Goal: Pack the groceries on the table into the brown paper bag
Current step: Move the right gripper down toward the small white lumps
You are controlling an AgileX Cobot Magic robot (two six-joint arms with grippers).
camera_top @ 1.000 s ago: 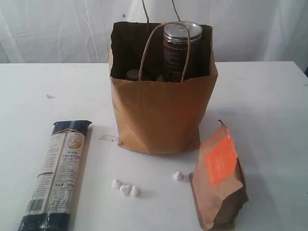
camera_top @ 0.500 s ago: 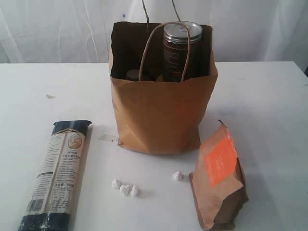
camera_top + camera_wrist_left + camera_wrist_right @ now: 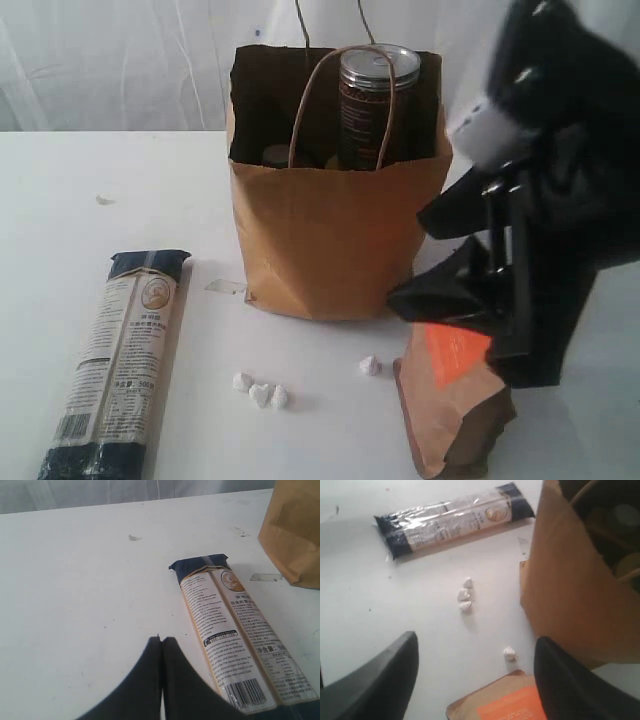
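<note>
Hovering over the brown pouch [image 3: 506,706], the right end effector [image 3: 476,639] gapes empty; left end effector [image 3: 160,640] pressed closed

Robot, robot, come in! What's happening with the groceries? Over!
Left gripper shut, near pasta packet. Right gripper open above brown pouch. Both lie outside paper bag. White crumbs on table, nothing blocking.
</note>
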